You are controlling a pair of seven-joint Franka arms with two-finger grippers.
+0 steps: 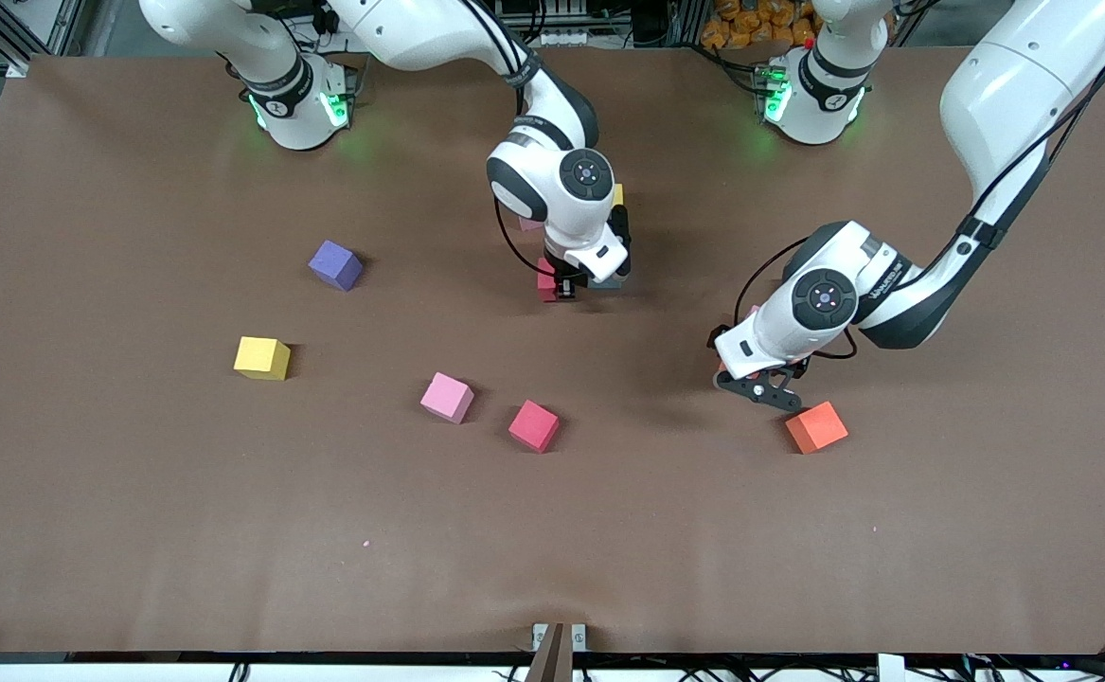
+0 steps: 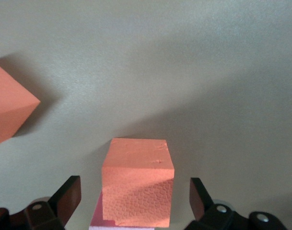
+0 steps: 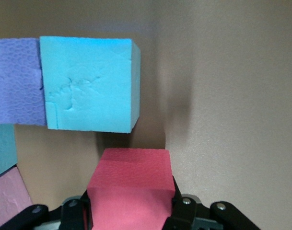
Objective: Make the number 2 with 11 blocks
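On the brown table, take the red foam cube lying loose near the middle as the landmark. It is the block nearest the front camera. Just beside it, toward the right arm's end, lies a pink foam cube. Well apart toward the left arm's end lies an orange foam cube. The left gripper hangs low just beside that orange cube. Its two black fingers stand wide apart, and a second orange foam cube sits between them with a gap on each side, touching neither. Farther from the camera than the landmark, toward the right arm's end, lie a yellow foam cube and then a purple foam cube. Farther still is the right gripper, low at the table. Its fingers are clamped on another red foam cube, which sits near a cyan-blue foam cube without touching it.
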